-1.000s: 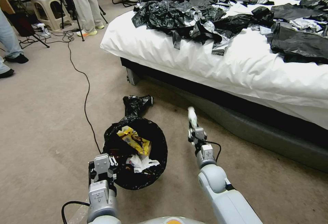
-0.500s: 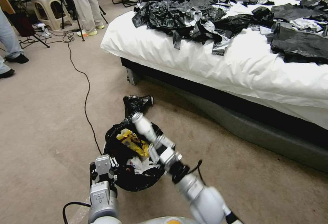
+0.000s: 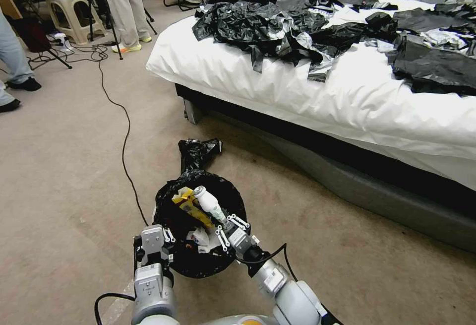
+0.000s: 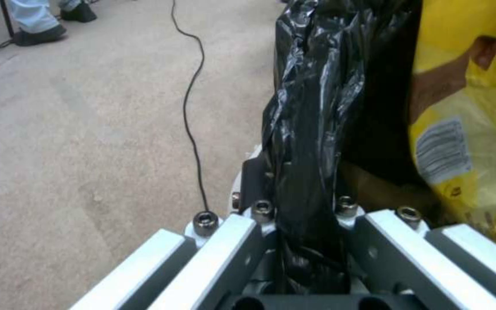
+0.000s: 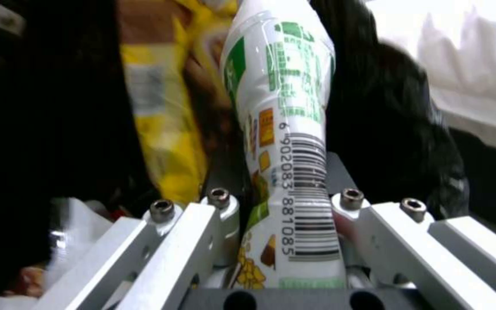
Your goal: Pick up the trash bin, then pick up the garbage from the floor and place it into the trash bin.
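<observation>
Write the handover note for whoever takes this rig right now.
Left gripper: shut on the trash bin rim, pinching the black liner.
Right gripper: shut on a small white plastic bottle, held over the bin's mouth.
Done: yellow snack wrapper and white tissue already inside.
Left: release the bottle into the bin. A crumpled black bag lies on the carpet beyond it.

Carpet floor [image 3: 59, 176] w/ black cable [image 3: 125, 136]; bed [image 3: 347, 92] w/ black bags [image 3: 277, 27].

The head view looks steeply down on the floor [image 3: 59, 166] and trash bin [image 3: 198, 265]. Both wrist views sit very close along their fingers, sharing the bin's yellow wrapper [image 4: 472, 107]
</observation>
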Tool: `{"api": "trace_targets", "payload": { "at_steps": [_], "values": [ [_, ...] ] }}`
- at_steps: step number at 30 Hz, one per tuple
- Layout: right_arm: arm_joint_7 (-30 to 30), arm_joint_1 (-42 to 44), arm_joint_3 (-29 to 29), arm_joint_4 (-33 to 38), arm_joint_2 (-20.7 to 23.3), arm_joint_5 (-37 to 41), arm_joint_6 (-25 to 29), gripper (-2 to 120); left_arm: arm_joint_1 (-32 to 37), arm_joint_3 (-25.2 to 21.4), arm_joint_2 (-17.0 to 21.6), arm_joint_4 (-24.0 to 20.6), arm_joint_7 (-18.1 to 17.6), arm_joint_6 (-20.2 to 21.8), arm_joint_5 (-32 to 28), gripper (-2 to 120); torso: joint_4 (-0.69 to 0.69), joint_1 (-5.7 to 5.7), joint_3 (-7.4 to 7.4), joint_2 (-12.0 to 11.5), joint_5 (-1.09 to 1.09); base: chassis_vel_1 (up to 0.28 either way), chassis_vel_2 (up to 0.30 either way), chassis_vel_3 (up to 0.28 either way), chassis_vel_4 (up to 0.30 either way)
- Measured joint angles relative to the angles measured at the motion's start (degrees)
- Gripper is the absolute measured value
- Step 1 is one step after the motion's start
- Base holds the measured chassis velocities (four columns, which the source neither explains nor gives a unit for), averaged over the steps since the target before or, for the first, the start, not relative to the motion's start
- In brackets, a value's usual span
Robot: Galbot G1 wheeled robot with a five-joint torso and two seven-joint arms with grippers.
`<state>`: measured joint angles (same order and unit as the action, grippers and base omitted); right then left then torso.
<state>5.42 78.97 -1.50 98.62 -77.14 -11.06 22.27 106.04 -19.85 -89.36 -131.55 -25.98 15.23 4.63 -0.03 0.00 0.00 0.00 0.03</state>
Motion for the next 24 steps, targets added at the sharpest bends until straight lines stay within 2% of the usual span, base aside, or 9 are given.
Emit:
{"api": "trace_targets", "payload": {
  "at_steps": [2,4,9,13,16,20,22,23,24],
  "values": [
    [-0.8,-1.1,0.0,-1.7,-0.1,1.6,-1.4,14,0.0,0.0,0.1,-0.1,0.0,0.0,0.0,0,-0.01,0.00,0.00,0.0,0.13,0.000,0.000,0.000,0.000],
    [-0.8,-1.3,-0.3,-1.9,-0.1,1.9,-2.1,17,0.1,0.0,0.1,-0.2,0.0,0.0,0.0,0,0.00,0.00,0.00,0.0,0.14,0.000,0.000,0.000,0.000],
    [-0.8,-1.7,-0.8,-2.2,-0.1,2.9,-3.4,40,0.1,0.2,0.1,-0.4,0.1,-0.1,0.1,0,0.01,0.00,0.00,0.0,0.01,0.000,0.000,0.000,0.000],
    [-0.8,-1.7,-0.8,-2.2,-0.1,2.8,-3.4,51,0.1,0.2,0.1,-0.4,0.1,-0.1,0.1,0,0.01,0.00,0.00,0.0,-0.01,0.000,0.000,0.000,0.000],
    [-0.8,-1.7,-0.8,-1.9,-0.1,2.4,-3.5,66,0.1,0.2,0.1,-0.5,0.1,-0.1,0.2,0,0.03,0.00,0.01,0.0,0.00,0.000,0.000,0.000,0.000],
    [-0.8,-1.5,-0.8,-1.1,-0.1,2.2,-3.5,76,0.1,0.2,0.1,-0.6,0.1,-0.1,0.2,0,0.04,0.01,0.00,0.0,0.00,0.000,0.000,0.000,0.000],
    [-0.8,-1.3,-0.8,-0.2,-0.1,1.6,-3.3,87,0.0,0.1,0.0,-0.5,0.1,-0.1,0.3,0,0.05,0.00,0.00,0.0,-0.01,0.000,0.000,0.000,0.000],
    [-0.8,-1.3,-0.8,-0.2,-0.1,1.6,-3.3,87,0.0,0.1,0.0,-0.5,0.1,-0.1,0.3,0,0.05,0.00,0.00,0.0,-0.01,0.000,0.000,0.000,0.000],
    [-0.8,-1.2,-0.8,0.5,-0.1,0.8,-2.8,93,-0.1,0.1,0.0,-0.4,0.2,-0.1,0.3,0,0.05,0.00,0.01,0.0,-0.02,0.000,0.000,0.000,0.000]
  ]
}}
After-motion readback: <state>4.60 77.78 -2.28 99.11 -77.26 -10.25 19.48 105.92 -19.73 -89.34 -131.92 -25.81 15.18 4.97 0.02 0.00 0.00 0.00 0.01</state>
